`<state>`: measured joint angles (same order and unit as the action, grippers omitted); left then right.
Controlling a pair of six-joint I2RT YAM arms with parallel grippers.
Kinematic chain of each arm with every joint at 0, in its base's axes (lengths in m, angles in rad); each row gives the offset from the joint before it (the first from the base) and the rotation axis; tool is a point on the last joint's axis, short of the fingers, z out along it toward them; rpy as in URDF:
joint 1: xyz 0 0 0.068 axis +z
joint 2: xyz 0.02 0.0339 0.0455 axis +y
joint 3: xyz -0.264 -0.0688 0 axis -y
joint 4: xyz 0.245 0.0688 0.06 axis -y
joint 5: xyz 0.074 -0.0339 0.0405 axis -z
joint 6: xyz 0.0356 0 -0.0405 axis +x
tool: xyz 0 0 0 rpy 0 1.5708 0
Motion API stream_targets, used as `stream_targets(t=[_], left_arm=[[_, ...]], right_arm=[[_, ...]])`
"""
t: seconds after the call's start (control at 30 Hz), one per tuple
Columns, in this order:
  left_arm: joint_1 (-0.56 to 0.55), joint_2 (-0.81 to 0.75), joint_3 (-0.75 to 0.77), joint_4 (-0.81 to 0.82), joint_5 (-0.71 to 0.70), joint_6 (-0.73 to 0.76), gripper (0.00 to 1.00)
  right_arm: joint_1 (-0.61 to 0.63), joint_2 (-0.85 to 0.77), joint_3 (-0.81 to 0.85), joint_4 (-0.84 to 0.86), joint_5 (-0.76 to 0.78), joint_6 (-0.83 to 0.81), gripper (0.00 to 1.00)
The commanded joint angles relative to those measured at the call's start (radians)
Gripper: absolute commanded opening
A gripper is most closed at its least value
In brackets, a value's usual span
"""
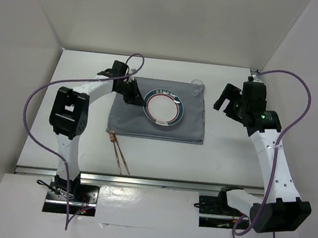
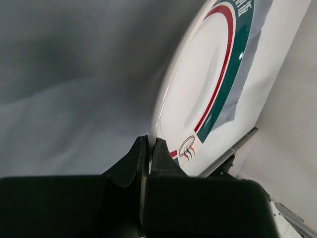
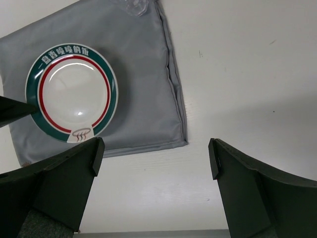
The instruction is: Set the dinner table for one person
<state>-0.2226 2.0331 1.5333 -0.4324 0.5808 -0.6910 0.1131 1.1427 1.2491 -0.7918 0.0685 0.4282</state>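
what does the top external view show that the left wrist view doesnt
Only top external: the copper-coloured cutlery on the dinner table, the clear glass, the open right claw. Only left wrist: the fingers clamped on the rim of the plate, close up. Both: the plate, the grey mat, the left claw.

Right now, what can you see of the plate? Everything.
The plate is round, glossy white and ceramic-looking. It has a dark green rim band carrying white characters, a thin red ring inside it and a small logo on the near edge. It looks intact and empty. It sits over the grey mat, apparently tilted, casting a shadow. The left gripper is shut on its left rim, one finger on each face. Whether its opposite side touches the mat, I cannot tell.
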Motion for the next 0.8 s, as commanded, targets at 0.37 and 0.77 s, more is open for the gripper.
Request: stream_targets(t=[0.37,0.77], left_arm=[[0.022,0.119,0.074,0.123,0.036,-0.033,0.0],[-0.024,0.038,0.156,-0.103,-0.312,0.06,0.73]], right_arm=[[-0.006,-0.017,-0.031,-0.015,-0.01,-0.011,1.0],[-0.006,-0.017,-0.04,-0.006,-0.041,-0.002,1.0]])
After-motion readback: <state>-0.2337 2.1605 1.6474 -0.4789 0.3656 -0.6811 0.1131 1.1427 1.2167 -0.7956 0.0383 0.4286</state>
